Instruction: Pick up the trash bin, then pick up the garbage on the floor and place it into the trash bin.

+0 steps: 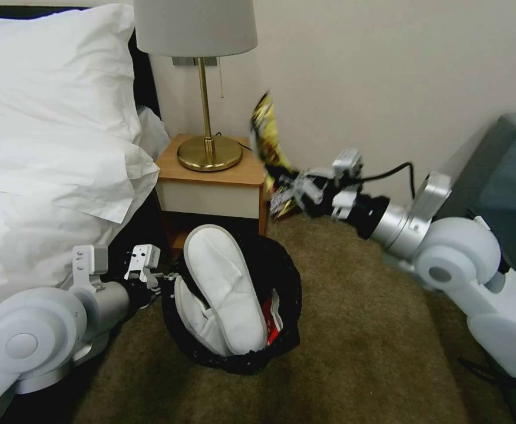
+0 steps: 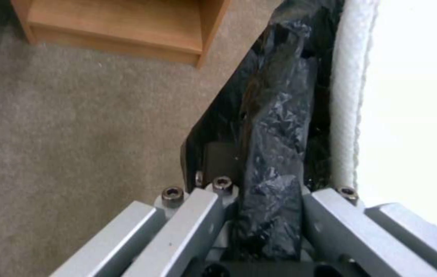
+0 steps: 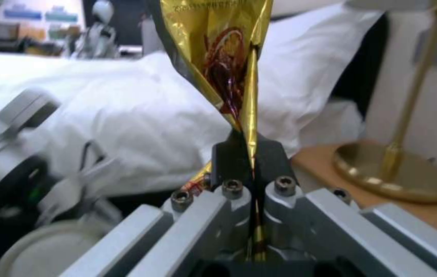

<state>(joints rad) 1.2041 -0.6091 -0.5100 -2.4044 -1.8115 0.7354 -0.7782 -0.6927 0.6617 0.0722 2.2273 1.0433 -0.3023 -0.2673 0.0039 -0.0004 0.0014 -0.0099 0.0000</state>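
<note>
The left pincer (image 1: pixel 162 281) is clamped on the near-left rim of the trash bin (image 1: pixel 281 277), a round bin lined with crinkly glossy black plastic, held low over the short-pile beige-brown carpet (image 1: pixel 358 330) in front of a wooden nightstand (image 1: pixel 211 176). White terry slippers (image 1: pixel 225 288), soles up, stick out of its mouth beside something red (image 1: pixel 273 327). The left wrist view shows what the head view cannot: a fold of black bag (image 2: pixel 274 138) pinched between the grey fingers, with a slipper's nubbly white edge (image 2: pixel 344 96) just beside it. The right pincer (image 1: pixel 284 191) hangs above and right of the bin, closed tight on the waist of a gold foil wrapper (image 1: pixel 267 138) with red print. Its wrist view shows the creased metallic film (image 3: pixel 223 57) fanning out above the black pads, with white pillows (image 3: pixel 141 115) and a brass lamp base (image 3: pixel 392 173) on the wooden surface behind.
</note>
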